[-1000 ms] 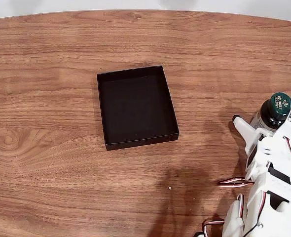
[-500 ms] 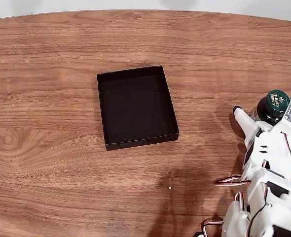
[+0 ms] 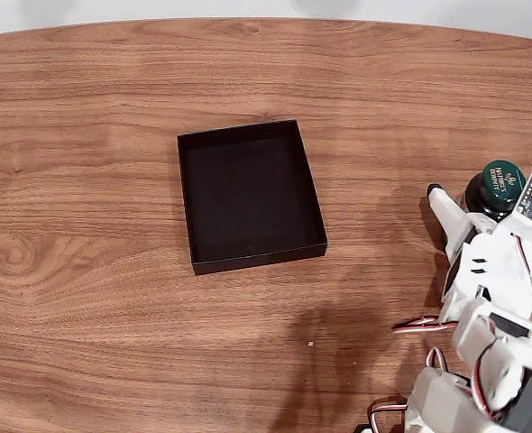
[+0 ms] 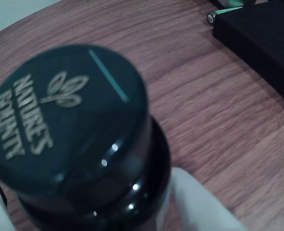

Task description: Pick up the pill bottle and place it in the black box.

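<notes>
1. The pill bottle (image 3: 499, 188) stands upright near the right edge of the wooden worktop (image 3: 95, 298) in the fixed view, its green cap with pale lettering facing up.
2. The white arm reaches in from the lower right corner, and its gripper (image 3: 472, 200) sits spread around the bottle: one white finger (image 3: 447, 221) lies just beside the bottle's left flank, while the other side is hidden behind the arm's small circuit board.
3. The wrist view looks at a slant on the bottle (image 4: 79, 139); a pale finger (image 4: 200, 202) shows beside its shoulder, and whether it touches the glossy wall cannot be told.
4. The black box (image 3: 251, 195) lies empty well apart, toward the middle of the worktop.
5. The bottle looks rigid, light and slick-sided; a hold on the body below the cap's lip seems safest, since a pinch on the rounded shoulder could slip.
</notes>
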Motion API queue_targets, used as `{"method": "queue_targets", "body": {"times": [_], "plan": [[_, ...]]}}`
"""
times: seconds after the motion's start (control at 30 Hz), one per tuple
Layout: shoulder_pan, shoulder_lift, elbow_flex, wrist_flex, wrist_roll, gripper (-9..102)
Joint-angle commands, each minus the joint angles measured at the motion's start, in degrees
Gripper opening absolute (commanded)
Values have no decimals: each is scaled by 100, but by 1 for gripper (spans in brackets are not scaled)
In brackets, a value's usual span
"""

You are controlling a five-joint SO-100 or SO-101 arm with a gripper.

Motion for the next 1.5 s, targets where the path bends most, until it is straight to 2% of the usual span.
{"method": "queue_targets", "body": {"times": [0.0, 0.3, 0.5, 0.7, 1.0, 1.47], "plan": [[79, -220, -510, -211, -9, 41], [272, -896, -958, -387, -18, 43], [158, -879, -949, -387, -167, 31], [-88, -483, -703, -439, -334, 25], [-729, 668, 141, -1081, -483, 20], [-1626, 2540, 132, 290, -202, 20]]}}
